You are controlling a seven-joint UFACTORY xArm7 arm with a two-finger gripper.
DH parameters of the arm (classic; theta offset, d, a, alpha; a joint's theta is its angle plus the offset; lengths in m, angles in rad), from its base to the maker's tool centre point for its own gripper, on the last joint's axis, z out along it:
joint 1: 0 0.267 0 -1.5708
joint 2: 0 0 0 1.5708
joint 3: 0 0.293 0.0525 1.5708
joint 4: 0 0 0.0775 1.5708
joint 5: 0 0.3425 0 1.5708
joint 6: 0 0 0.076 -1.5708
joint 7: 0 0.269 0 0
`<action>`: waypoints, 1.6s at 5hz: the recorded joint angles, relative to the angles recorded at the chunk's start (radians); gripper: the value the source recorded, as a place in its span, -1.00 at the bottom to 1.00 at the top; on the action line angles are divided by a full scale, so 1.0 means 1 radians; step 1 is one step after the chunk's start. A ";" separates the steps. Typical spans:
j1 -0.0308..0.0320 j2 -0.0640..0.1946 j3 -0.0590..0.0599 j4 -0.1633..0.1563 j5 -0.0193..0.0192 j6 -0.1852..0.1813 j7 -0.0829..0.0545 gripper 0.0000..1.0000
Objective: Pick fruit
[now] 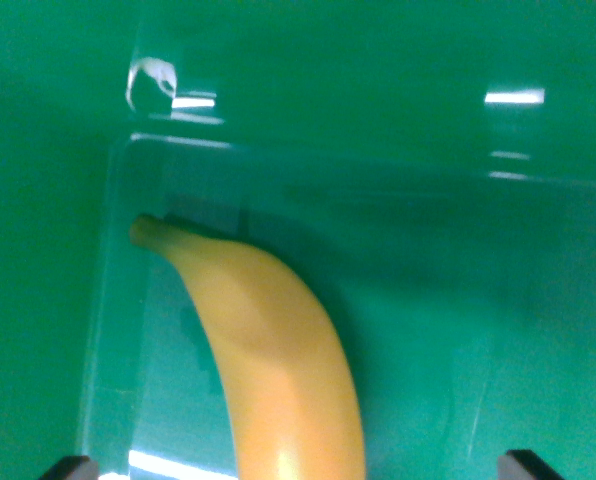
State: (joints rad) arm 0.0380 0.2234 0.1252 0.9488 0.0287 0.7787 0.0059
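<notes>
- The gripper (298, 470) shows only as two dark fingertips at the bottom edge of the wrist view, one at the lower left corner (70, 467) and one near the lower right (530, 465).
- The two tips stand far apart, so the jaws are spread wide, and they touch nothing.
- Between them lies a yellow banana (278, 370), closer to the tip on the wrist view's left than to the other one.
- The banana curves from its stem end, at the upper left, down to the bottom edge of the picture, where it is cut off by the frame.
- Its skin is smooth and plain yellow, with a pale shine near the bottom.
- The banana rests inside a green plastic container (103, 330), which fills the view; I see mostly its rounded corner and its left wall.
- The stem end is just beside this left wall, near the far corner; I cannot tell if it touches.
- All around is the container's green surface (38, 200), with some bright white reflections of light in the upper part.
- The picture is a little blurred, so small details of the container are hard to see.
</notes>
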 joint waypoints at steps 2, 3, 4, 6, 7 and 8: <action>0.0041 0.010 0.003 -0.028 0.0010 -0.031 0.005 -1.00; 0.0077 0.018 0.006 -0.053 0.0019 -0.058 0.009 -1.00; 0.0077 0.018 0.006 -0.053 0.0019 -0.058 0.009 -1.00; 0.0104 0.025 0.009 -0.071 0.0026 -0.078 0.012 -1.00; 0.0124 0.030 0.010 -0.085 0.0031 -0.093 0.014 -1.00; 0.0124 0.030 0.010 -0.085 0.0031 -0.093 0.014 -1.00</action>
State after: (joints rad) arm 0.0504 0.2530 0.1355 0.8641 0.0319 0.6855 0.0197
